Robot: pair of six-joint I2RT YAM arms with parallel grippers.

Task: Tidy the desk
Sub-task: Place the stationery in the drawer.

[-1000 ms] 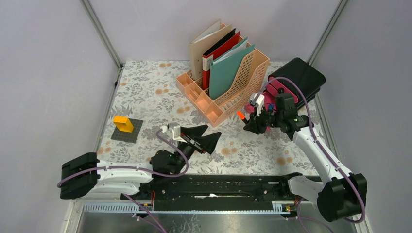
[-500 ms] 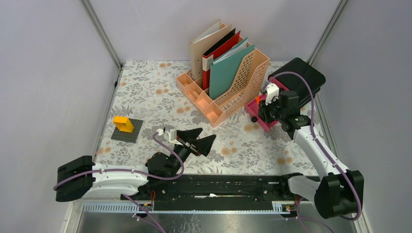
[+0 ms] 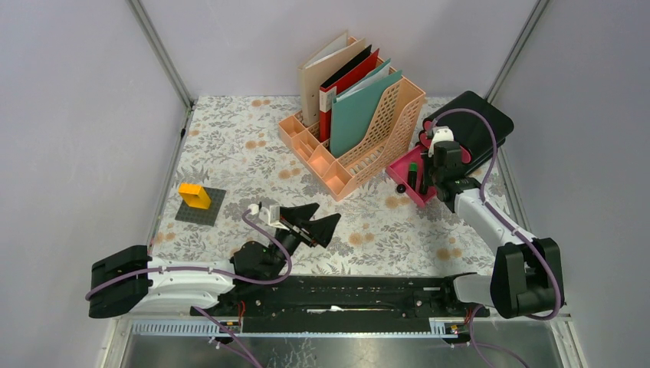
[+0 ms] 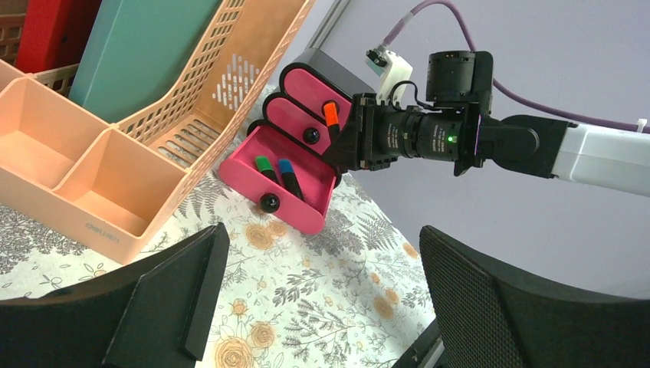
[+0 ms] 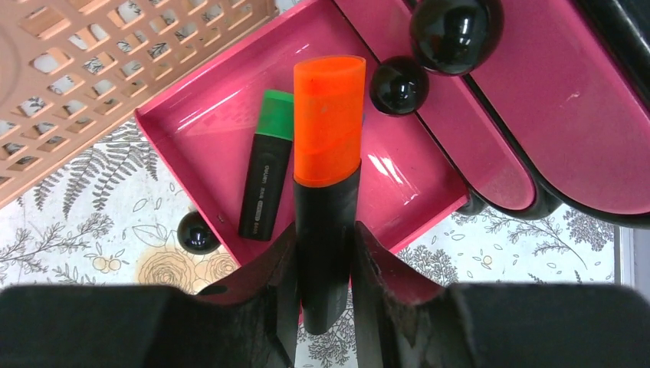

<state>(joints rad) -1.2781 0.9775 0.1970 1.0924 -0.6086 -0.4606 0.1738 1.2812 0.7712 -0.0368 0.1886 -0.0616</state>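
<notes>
Right wrist view: right gripper (image 5: 325,268) clamps the orange highlighter (image 5: 328,138) by its black barrel over the pink drawer (image 5: 199,123); light, stiff, probably slick plastic. Left gripper (image 4: 322,291) gapes empty.

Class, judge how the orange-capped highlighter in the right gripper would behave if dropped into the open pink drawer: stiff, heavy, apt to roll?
Probably stiff: the orange-capped highlighter juts straight from the right gripper, unbent. Likely light: a small plastic pen. It may barely roll; the similar green highlighter lies flat in the pink drawer.
</notes>
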